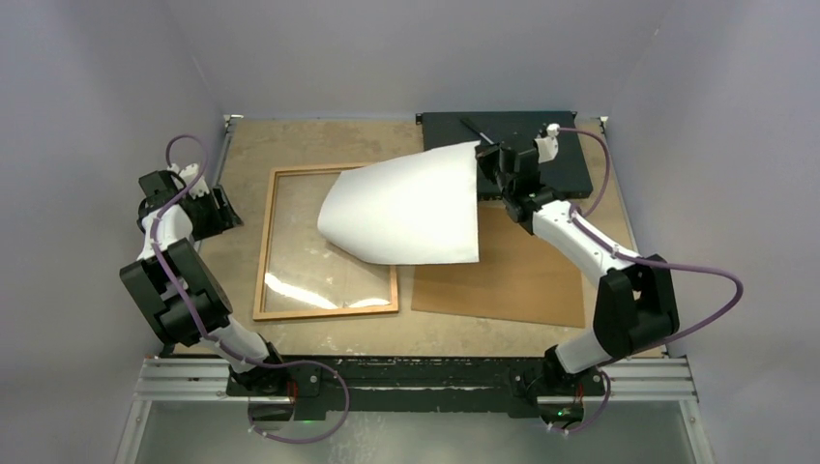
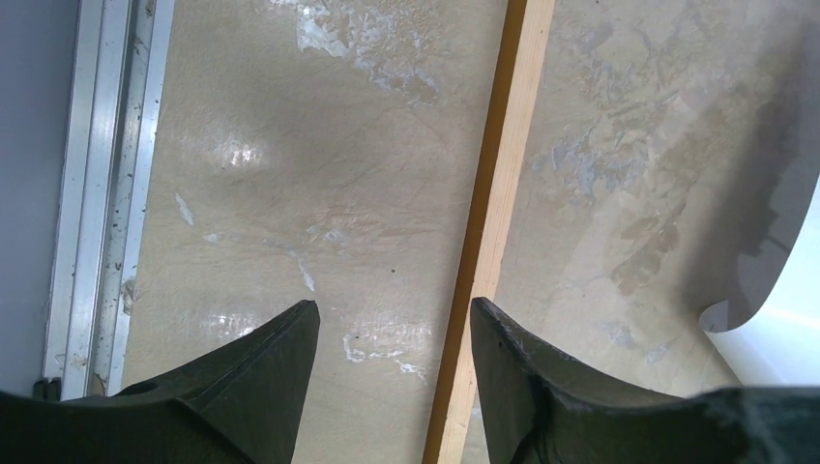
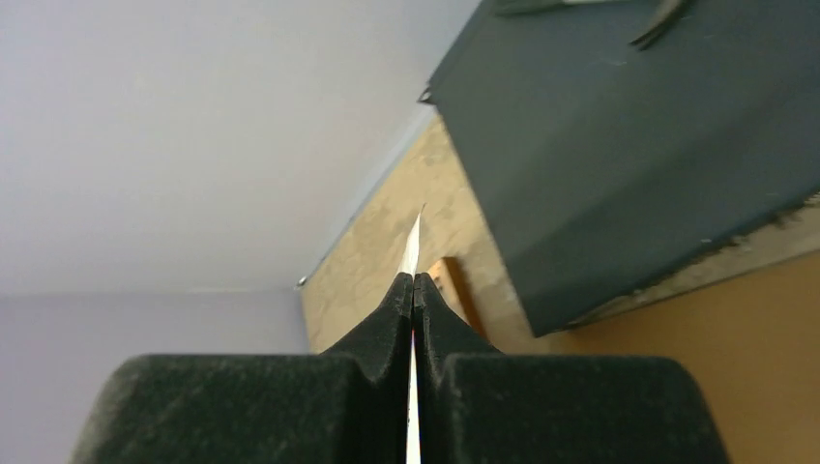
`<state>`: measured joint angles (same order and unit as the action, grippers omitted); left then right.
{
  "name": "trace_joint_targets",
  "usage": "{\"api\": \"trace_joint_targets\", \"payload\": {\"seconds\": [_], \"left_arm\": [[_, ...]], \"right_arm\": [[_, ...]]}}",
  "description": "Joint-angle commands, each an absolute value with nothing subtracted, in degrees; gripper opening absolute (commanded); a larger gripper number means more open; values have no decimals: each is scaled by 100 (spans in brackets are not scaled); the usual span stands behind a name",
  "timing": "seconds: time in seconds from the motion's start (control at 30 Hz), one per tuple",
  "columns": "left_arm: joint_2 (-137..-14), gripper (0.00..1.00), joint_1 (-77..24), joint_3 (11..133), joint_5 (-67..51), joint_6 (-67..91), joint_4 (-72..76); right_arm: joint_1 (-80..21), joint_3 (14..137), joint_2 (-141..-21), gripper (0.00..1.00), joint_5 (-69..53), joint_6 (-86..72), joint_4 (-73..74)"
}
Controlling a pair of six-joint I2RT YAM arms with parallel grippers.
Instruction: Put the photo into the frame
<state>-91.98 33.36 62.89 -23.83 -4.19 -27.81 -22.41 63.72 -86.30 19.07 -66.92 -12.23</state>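
Note:
The photo hangs in the air with its white back up, bowed over the right half of the frame. My right gripper is shut on the photo's far right corner. In the right wrist view the gripper pinches the thin white sheet edge-on. The frame lies flat on the table, orange-brown with a clear pane. My left gripper stands open and holds nothing, just left of the frame. In the left wrist view the gripper hovers over the frame's left rail, and the photo's edge shows at the lower right.
A brown hardboard sheet lies right of the frame, partly under the photo. A black flat box sits at the far right behind my right gripper. Grey walls close in on three sides. A metal rail runs along the near edge.

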Motion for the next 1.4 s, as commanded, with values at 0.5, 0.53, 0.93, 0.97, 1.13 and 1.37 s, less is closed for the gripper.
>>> {"api": "trace_joint_targets", "payload": {"seconds": [0.5,0.53,0.93,0.97,1.13,1.37], "left_arm": [[-8859,58,3384,6261,-2523,-334,-2673],[-8859,58,3384,6258,-2524,-348,-2672],[-8886,58,3384,6075,-2601,-445,-2611],[-8893,58,3386,6073,-2602,-463,-2618],[-8925,58,3384,6091,-2602,-597,-2671],[-9060,58,3384,6136,-2627,-767,-2747]], "right_arm": [[-1749,5589,-7801,0,2310,-6841,-303],[-1750,5558,-7794,0,2252,-6869,-296],[-2731,5263,-7751,1,1979,-7265,-62],[-2828,5239,-7756,8,1967,-7268,-51],[-2909,5289,-7783,71,1929,-7023,711],[-2923,5529,-7890,99,73,-4139,353]]}}
